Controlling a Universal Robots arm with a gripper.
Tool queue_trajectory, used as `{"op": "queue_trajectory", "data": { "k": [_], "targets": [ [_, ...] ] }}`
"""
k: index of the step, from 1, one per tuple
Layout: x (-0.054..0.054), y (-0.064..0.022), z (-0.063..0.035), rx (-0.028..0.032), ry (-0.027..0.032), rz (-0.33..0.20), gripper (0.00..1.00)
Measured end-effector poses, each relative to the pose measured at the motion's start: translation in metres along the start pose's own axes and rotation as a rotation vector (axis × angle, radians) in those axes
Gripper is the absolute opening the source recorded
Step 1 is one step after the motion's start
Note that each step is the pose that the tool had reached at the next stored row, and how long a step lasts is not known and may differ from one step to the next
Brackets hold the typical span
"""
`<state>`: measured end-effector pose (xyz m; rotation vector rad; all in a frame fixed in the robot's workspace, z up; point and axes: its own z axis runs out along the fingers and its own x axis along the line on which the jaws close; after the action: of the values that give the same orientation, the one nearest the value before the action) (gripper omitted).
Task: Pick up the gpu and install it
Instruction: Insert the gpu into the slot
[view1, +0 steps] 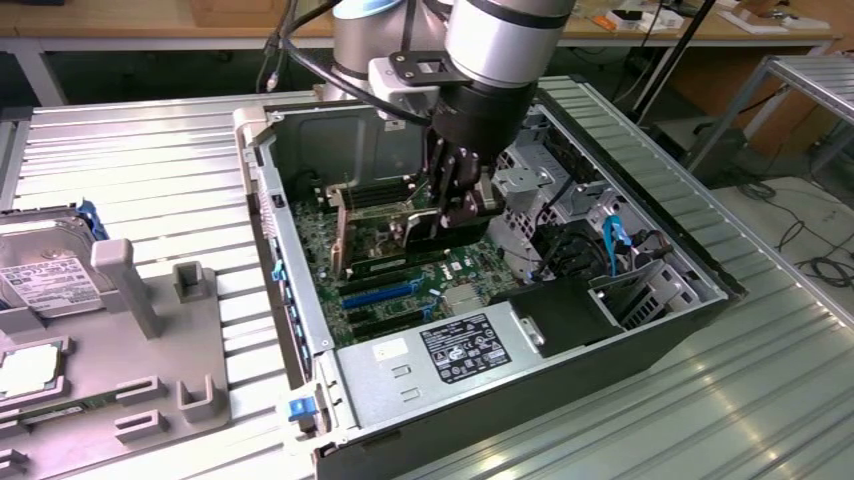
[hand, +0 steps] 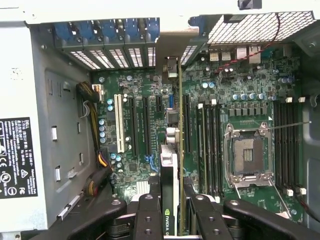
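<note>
My gripper (hand: 172, 200) is opening around the gpu (hand: 169, 167), which stands edge-on over the motherboard (hand: 140, 135); I judge any tilt could jam its connector instead of seating it.

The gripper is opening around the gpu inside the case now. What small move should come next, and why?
Probably opening the fingers a little wider, to let go of the card. The gripper is opening around the gpu, which stands edge-on over the long slots, its bracket end near the rear openings; whether it is seated I cannot tell.
</note>
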<state>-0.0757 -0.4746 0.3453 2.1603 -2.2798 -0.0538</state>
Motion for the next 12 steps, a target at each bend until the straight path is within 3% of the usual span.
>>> {"op": "queue_trajectory", "data": {
  "k": [5, 12],
  "targets": [
    [0.000, 0.0003, 0.0116, 0.0044, -0.0002, 0.000, 0.27],
    [0.001, 0.0006, 0.0251, 0.0059, -0.0003, 0.000, 0.27]
  ]
}}
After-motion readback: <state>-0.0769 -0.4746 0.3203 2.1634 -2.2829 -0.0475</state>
